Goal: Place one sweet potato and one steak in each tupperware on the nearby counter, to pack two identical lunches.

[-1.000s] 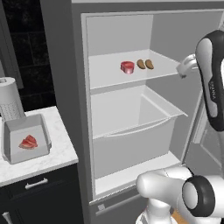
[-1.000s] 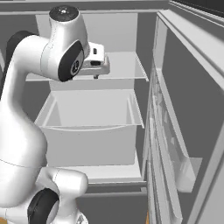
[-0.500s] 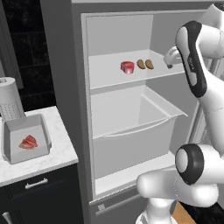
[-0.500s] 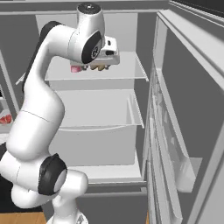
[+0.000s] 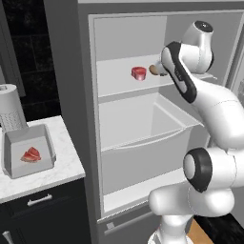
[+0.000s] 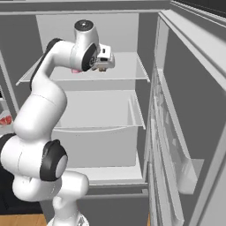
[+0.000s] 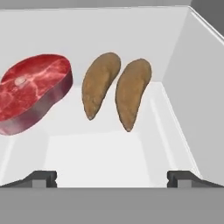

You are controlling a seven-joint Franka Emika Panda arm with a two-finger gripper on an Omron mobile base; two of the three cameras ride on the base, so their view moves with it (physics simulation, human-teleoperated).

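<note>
Left base view, from the left: a white paper-towel roll [image 5: 9, 107] stands on the white marble-patterned counter [image 5: 62, 167], then a shallow grey rectangular tupperware [image 5: 28, 150] already holding one red steak [image 5: 31, 155], likely half of one lunch. Further right, inside the open white fridge [image 5: 128, 114], a second raw red steak [image 7: 33, 89] and two brown oblong sweet potatoes [image 7: 116, 87] lie on the upper shelf [image 7: 105, 148]. The two-finger gripper [image 7: 112, 177] faces them, jaws spread wide and empty, probably lining up a pick. No writing is legible.

White fridge shelf [image 7: 109, 153] — one steak [image 7: 33, 92] and two sweet potatoes [image 7: 99, 84] lying on it.
</note>
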